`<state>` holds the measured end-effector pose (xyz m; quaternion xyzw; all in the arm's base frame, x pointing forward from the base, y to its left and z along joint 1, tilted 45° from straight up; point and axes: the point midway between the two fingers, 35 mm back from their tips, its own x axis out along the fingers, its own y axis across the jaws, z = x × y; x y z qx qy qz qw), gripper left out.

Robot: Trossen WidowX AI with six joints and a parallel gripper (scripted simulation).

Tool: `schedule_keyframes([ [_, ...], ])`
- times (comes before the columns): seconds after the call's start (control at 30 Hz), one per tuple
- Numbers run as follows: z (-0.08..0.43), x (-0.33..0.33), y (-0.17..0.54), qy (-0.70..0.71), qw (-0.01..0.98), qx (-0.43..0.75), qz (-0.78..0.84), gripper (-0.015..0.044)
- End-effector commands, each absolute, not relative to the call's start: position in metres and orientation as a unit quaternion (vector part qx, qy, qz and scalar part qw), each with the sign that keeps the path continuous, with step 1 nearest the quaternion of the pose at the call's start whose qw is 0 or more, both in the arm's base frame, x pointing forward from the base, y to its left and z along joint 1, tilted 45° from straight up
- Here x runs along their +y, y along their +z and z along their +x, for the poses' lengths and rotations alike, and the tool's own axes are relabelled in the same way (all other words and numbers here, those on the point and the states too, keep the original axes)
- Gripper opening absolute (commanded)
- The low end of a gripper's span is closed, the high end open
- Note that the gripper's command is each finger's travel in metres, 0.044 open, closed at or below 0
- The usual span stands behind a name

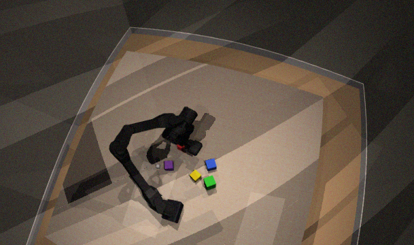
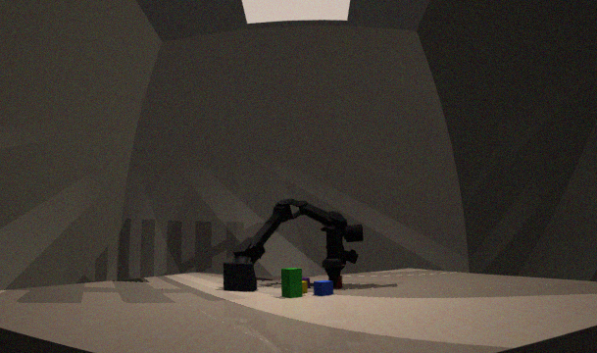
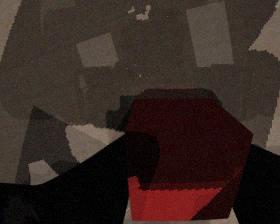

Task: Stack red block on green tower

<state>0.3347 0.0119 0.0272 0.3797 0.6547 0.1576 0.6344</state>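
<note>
No writing readable in any view. Pincer [image 3: 184, 183] was clamped on red block [image 3: 191, 156], low on table [image 1: 261, 136], far of blue cube [image 1: 211, 164]. Wrist cam showed the grip up close; top cam only a red sliver. Ext. cam alone showed green tower [image 2: 291, 282] standing tall, nearer, left of blue.

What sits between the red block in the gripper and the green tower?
In the top view, the yellow block lies roughly between the red block and the green tower; the blue block sits just beside that line.
</note>
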Motion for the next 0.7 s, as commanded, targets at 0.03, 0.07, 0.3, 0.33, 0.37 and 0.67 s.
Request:
schedule_keyframes([
  [0.03, 0.334, 0.003, 0.036, 0.158, 0.635, 0.654, 0.38, 0.0006],
  [0.07, 0.334, 0.0, 0.039, 0.158, 0.635, 0.654, 0.38, 0.0],
  [0.3, 0.33, -0.026, 0.065, 0.157, 0.635, 0.654, 0.379, 0.0],
  [0.33, 0.33, -0.03, 0.069, 0.157, 0.635, 0.654, 0.379, 0.0],
  [0.37, 0.329, -0.034, 0.073, 0.157, 0.635, 0.654, 0.379, 0.0],
  [0.67, 0.325, -0.064, 0.103, 0.156, 0.635, 0.655, 0.379, 0.0],
])
